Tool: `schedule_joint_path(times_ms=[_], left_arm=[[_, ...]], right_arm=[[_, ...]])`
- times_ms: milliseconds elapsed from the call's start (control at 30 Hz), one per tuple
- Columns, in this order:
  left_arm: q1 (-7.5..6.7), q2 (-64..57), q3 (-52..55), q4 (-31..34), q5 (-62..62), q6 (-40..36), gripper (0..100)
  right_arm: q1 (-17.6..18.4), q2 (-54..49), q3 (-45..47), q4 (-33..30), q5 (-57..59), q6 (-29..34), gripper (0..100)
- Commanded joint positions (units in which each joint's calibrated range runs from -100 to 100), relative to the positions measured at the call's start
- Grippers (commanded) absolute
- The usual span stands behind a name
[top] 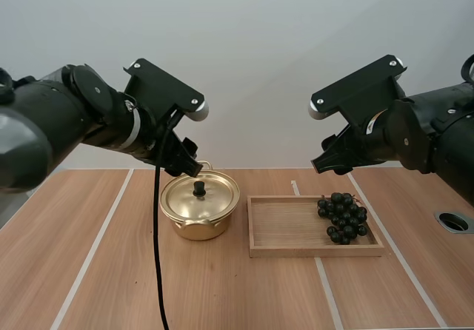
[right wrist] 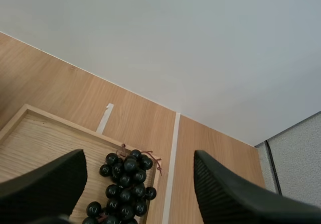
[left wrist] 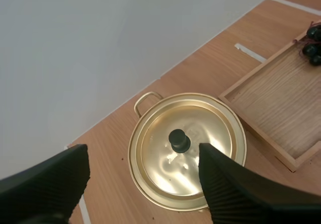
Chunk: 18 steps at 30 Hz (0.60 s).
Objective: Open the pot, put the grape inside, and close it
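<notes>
**Spotter:** On the desk (top: 222,293), what have you got, biggest first?

**Operator:** The wooden tray (top: 285,223) at my right. The gold pot (top: 198,230) is just beside it at my left, with its lid (top: 215,197) on. I judge pot and lid to be thin metal: light, stiff and slick. My left claw (left wrist: 143,153) hangs above the lid, fingers wide apart, holding nothing.

**Spotter:** And the grape?

**Operator:** A dark bunch of grapes (top: 343,217) lies in the tray's right end. My right claw (right wrist: 139,156) hangs over it, likewise spread wide and empty.

**Spotter:** Where would you take hold?

**Operator:** The bunch looks soft and easily bruised (berries may drop off), so I'd close gently round its thickest part. I'd take the lid by the small black knob (left wrist: 179,139) at its centre, the only sure grip.
</notes>
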Motion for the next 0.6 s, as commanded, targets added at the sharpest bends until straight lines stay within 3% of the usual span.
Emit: schedule_joint_path(times_ms=[0,133,367,567], left_arm=[[-0.15,3.74,-0.31,-2.11,0.36,0.83,100],[-1.09,9.30,-0.31,-2.75,-0.37,1.47,100],[-4.59,18.01,-4.87,-2.65,-0.45,-2.53,100],[-4.76,24.42,-12.84,-1.84,7.06,-6.32,100]], right_arm=[[0.12,-0.14,-0.35,-0.53,-0.14,0.19,100],[0.12,-0.14,-0.35,-0.53,0.22,0.21,100],[0.12,-0.14,-0.35,-0.53,1.02,0.21,100],[0.12,0.01,-0.35,-0.53,4.02,0.21,100]])
